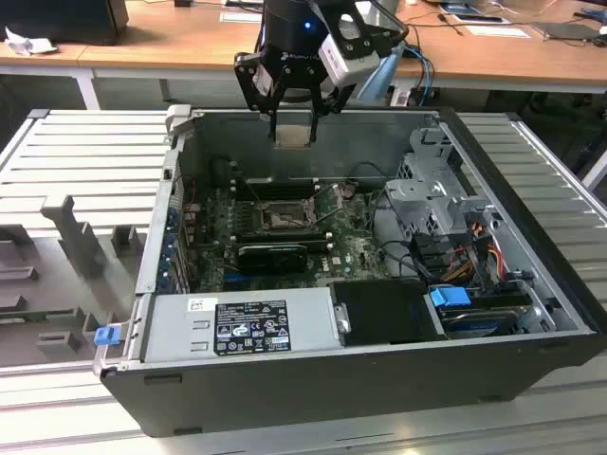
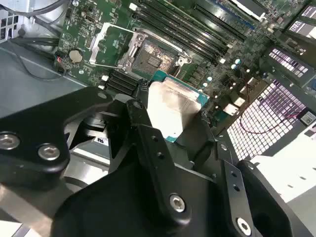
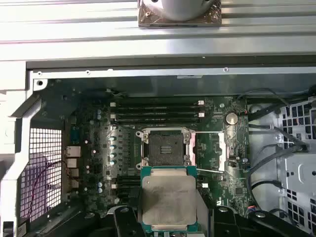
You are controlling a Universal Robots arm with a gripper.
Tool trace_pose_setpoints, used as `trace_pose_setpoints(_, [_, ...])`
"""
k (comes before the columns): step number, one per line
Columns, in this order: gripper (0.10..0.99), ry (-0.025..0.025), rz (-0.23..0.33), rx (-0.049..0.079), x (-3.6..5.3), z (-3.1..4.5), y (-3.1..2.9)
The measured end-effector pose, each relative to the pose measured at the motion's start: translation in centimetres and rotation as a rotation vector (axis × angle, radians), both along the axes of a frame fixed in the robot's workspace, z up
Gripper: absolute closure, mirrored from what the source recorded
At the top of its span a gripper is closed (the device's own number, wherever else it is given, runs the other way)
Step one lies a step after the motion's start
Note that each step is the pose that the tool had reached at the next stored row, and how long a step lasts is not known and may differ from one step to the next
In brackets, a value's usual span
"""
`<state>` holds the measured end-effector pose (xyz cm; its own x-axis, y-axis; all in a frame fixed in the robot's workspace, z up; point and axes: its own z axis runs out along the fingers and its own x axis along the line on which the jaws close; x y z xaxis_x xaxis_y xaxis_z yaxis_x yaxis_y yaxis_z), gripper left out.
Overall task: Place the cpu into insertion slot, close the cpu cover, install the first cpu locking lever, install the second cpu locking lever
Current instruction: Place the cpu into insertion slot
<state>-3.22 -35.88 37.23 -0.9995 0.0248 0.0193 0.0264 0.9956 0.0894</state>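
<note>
My gripper (image 1: pixel 293 121) hangs over the back of the open computer case and is shut on the cpu (image 1: pixel 294 135), a pale silvery square chip on a green base. Both wrist views show the cpu (image 3: pixel 168 200) (image 2: pixel 173 106) flat between the black fingers (image 2: pixel 140 111). The insertion slot (image 3: pixel 167 148) (image 2: pixel 154 60) (image 1: pixel 283 220) lies uncovered on the green board, below and just ahead of the chip. The cpu cover (image 3: pixel 217 149) (image 2: pixel 109 43) is swung open beside the slot. A thin wire locking lever (image 3: pixel 211 132) stands raised by it.
A grey power supply (image 1: pixel 242 325) fills the case's front, with a drive cage (image 1: pixel 429 194) and cables (image 1: pixel 474 256) on the exterior view's right. Long black memory slots (image 3: pixel 158 111) run beside the socket. The case walls (image 1: pixel 161 218) surround the board.
</note>
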Motion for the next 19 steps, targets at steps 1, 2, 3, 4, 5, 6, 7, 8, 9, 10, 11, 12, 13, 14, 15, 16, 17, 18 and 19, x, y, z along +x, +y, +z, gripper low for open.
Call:
trace_pose_setpoints(1, [0.557,0.0,-0.004,0.0,0.0,0.0,0.0])
trace_pose_setpoints(2, [0.557,0.0,-0.017,0.0,0.0,0.0,0.0])
trace_pose_setpoints(3, [0.557,0.0,-0.031,0.0,0.0,-0.01,0.0])
trace_pose_setpoints(4, [0.557,0.0,-0.054,0.0,0.0,-0.02,0.0])
trace_pose_setpoints(5, [0.557,0.0,-0.079,0.0,0.0,-0.03,0.0])
trace_pose_setpoints(6, [0.557,0.0,-0.103,0.0,0.0,-0.04,0.0])
trace_pose_setpoints(7, [0.557,0.0,-0.115,0.0,0.0,-0.05,0.0])
trace_pose_setpoints(8, [0.557,0.0,-0.13,0.0,0.0,-0.05,0.0])
trace_pose_setpoints(9, [0.557,0.0,-0.146,0.0,0.0,-0.06,0.0])
trace_pose_setpoints(10, [0.557,0.0001,-0.159,0.0,0.01,-0.07,0.0])
trace_pose_setpoints(11, [0.557,0.0001,-0.169,0.0,0.02,-0.07,0.0])
trace_pose_setpoints(12, [0.557,0.0001,-0.172,0.0,0.03,-0.1,0.0])
trace_pose_setpoints(13, [0.557,0.0,-0.173,0.0,0.03,-0.15,0.0])
trace_pose_setpoints(14, [0.557,-0.0001,-0.173,0.0,0.03,-0.22,0.0])
trace_pose_setpoints(15, [0.557,0.0,-0.173,-0.001,0.03,-0.29,0.0])
trace_pose_setpoints(16, [0.557,0.0,-0.173,0.0,0.04,-0.37,0.0])
trace_pose_setpoints(17, [0.557,-0.0001,-0.173,-0.001,0.04,-0.45,0.0])
trace_pose_setpoints(18, [0.557,-0.0002,-0.173,-0.003,0.04,-0.47,0.0])
trace_pose_setpoints(19, [0.557,-0.0002,-0.194,-0.004,0.04,-0.5,0.0])
